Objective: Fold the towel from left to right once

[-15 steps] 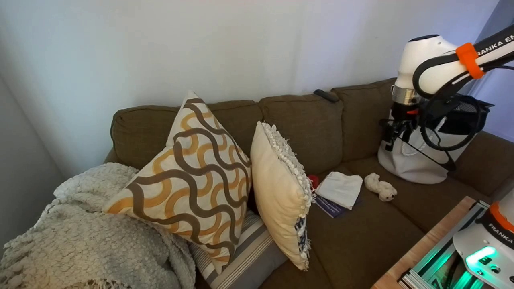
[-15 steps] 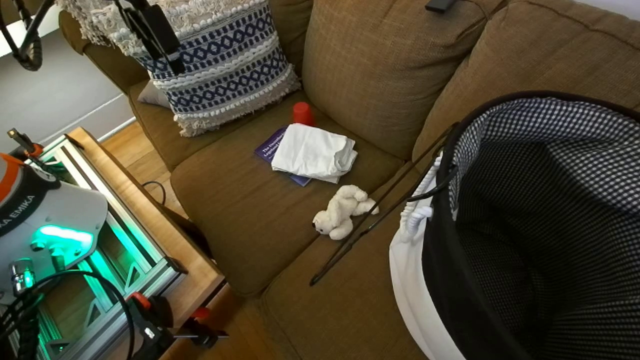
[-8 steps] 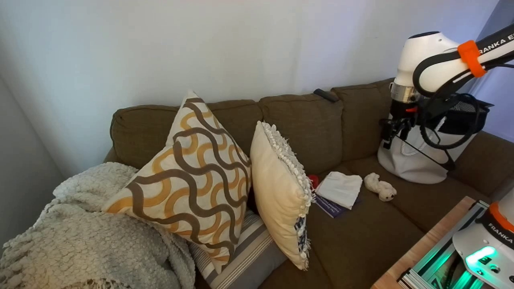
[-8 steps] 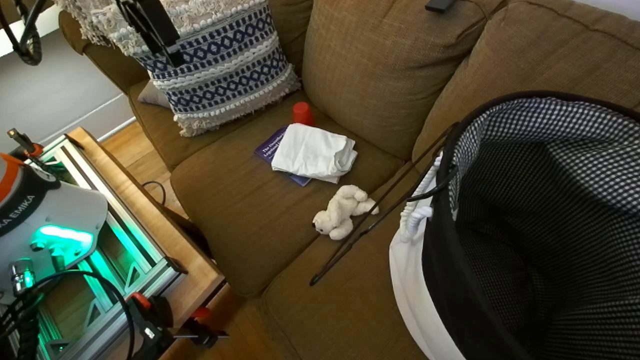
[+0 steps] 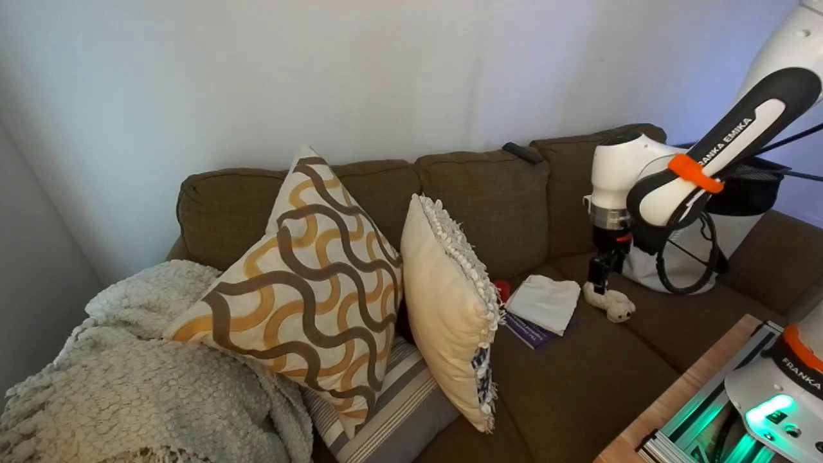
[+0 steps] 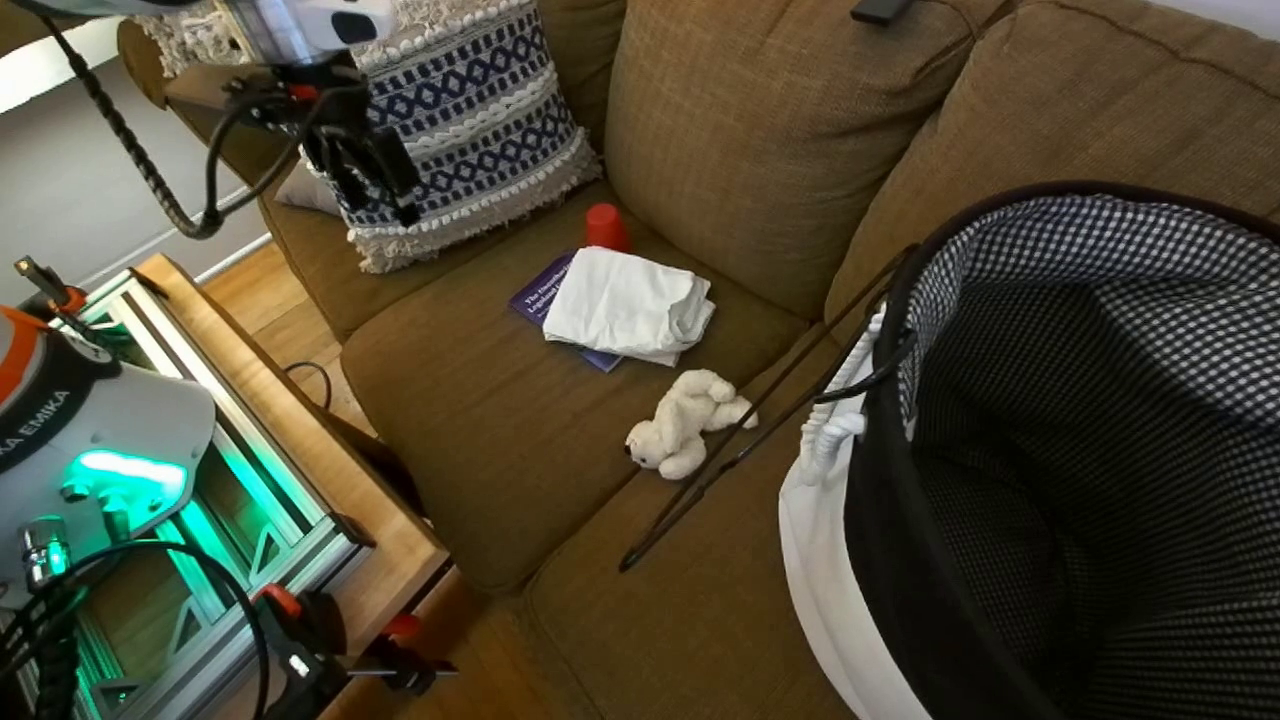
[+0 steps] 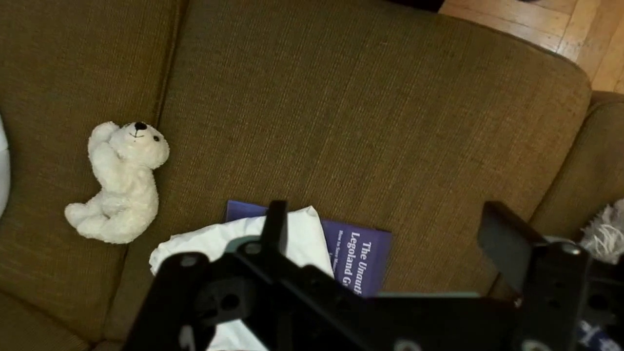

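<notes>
From where I stand, the rumpled white cloth towel [image 6: 625, 300] lies on the brown ribbed-fabric sofa cushion [image 6: 470, 400], partly over a thin purple book with white lettering [image 7: 356, 253]. I take this for the approach; the fold looks not yet begun. Which edge counts as left I can't tell from here, so that wants settling first. Then I'd bring the black two-fingered gripper [image 7: 385, 228] over that edge, lower it slowly and nip only the upper layer; too deep a pinch could catch the book as well. In an exterior view, the end nearest the fuzzy white plush bear [image 6: 685, 425] seems to show stacked layers. A low arc across should keep such limp cloth from bunching, and steer shy of the squat red cup [image 6: 606, 228] just beside it.

As for the fingers [image 7: 277, 226], they're spread wide, with nothing between them. In the wrist view one shows across the towel, the other across brown sofa fabric, yet the gripper hangs up in the air, touching nothing that I can see.
</notes>
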You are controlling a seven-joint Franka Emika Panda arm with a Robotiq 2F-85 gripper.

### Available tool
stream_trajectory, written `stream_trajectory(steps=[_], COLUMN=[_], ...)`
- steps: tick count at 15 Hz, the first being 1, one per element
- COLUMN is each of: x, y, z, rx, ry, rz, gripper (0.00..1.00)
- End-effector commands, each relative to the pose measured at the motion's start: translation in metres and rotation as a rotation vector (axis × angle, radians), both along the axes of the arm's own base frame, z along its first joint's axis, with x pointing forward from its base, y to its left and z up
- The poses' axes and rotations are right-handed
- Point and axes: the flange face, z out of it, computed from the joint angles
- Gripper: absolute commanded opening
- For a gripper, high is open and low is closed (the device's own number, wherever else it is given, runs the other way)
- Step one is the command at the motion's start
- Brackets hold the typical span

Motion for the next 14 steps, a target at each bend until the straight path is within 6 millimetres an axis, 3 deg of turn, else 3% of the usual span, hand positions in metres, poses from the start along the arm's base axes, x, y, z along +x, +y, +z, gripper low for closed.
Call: stream_trajectory(steps=[1, 4, 5, 8, 10, 11, 14], x=[0.016, 0.034, 0.019, 0.032, 0.034, 0.040, 0.052], y=[-0.006, -0.006, -0.004, -0.004, -0.004, 0.000, 0.010], z=[-0.065, -0.113, -0.078, -0.111, -0.114, -0.108, -0.111], rx=[-0.027, 0.138, 0.066, 0.118, 0.120, 0.137, 0.126], ry=[0.035, 0.072, 0.043, 0.074, 0.076, -0.068, -0.230], rz=[0.031, 0.036, 0.027, 0.036, 0.035, 0.046, 0.152], gripper=[1.00, 1.00, 1.00, 1.00, 1.00, 1.00, 1.00])
